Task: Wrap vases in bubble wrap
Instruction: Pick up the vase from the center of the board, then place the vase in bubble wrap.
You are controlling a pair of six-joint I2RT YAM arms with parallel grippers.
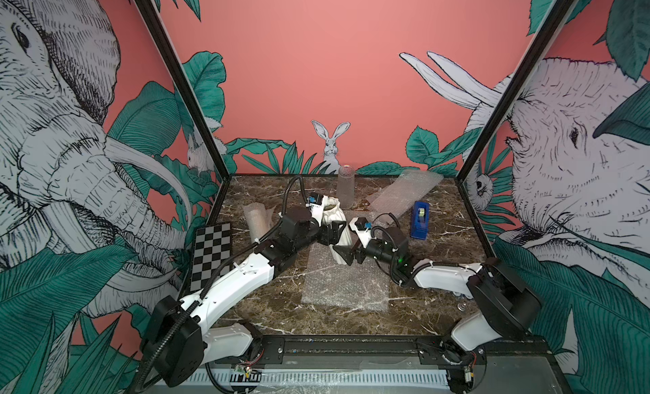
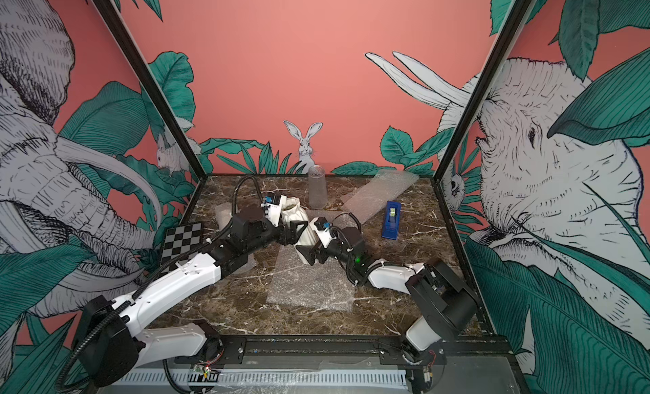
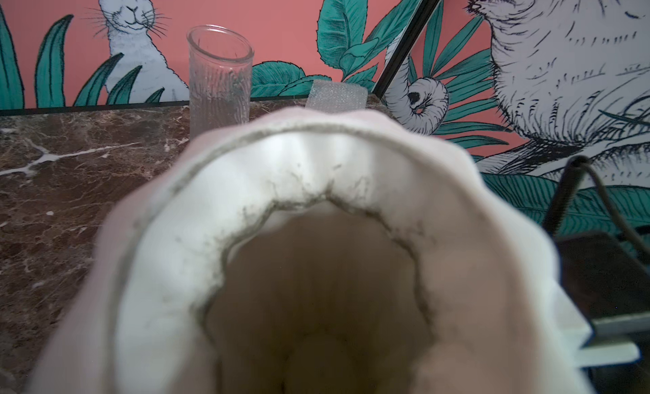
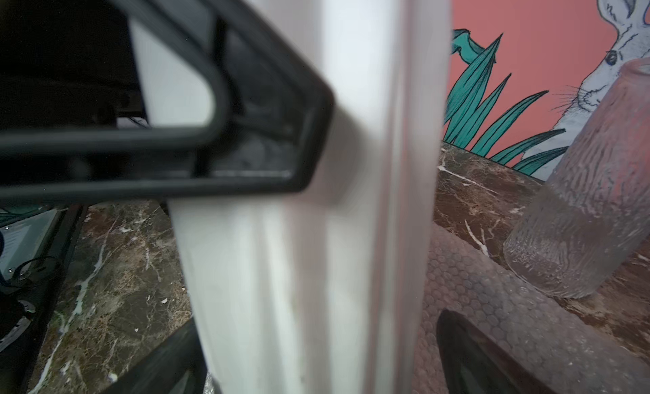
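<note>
Newbie: quick one, why's the white ribbed ceramic vase with the scalloped rim (image 1: 334, 216) standing up in the middle of the brown marble surface (image 1: 439, 262) instead of lying flat?

Regular: my guess is it's getting lined up for a roll. The left jaws are clenched across its body about halfway up. In the right wrist view you can see one black finger (image 4: 267, 153) pressed right against the ribs. The vase's foot is over the middle of the flat clear bubble wrap sheet (image 1: 344, 286), but the right arm hides whether it's actually resting on it.

Newbie: and the right jaws?

Regular: spread wide, one on each side of the vase low down, not squeezing as far as I can see. Reads like a spotter to me, ready to steady the bottom so the vase can be tipped down onto the sheet.

Newbie: what about the rest?

Regular: the clear textured glass cylinder vase (image 1: 345, 186) stands upright at the back, unwrapped, near a second bubble wrap sheet (image 1: 404, 191). The blue tape dispenser (image 1: 420, 220) sits off to the right, well apart, probably handy for sealing. There's also a rolled bubble wrap bundle (image 1: 258, 220) just beside the black-and-white checkerboard (image 1: 211, 258), and I can't tell what's inside it.
</note>
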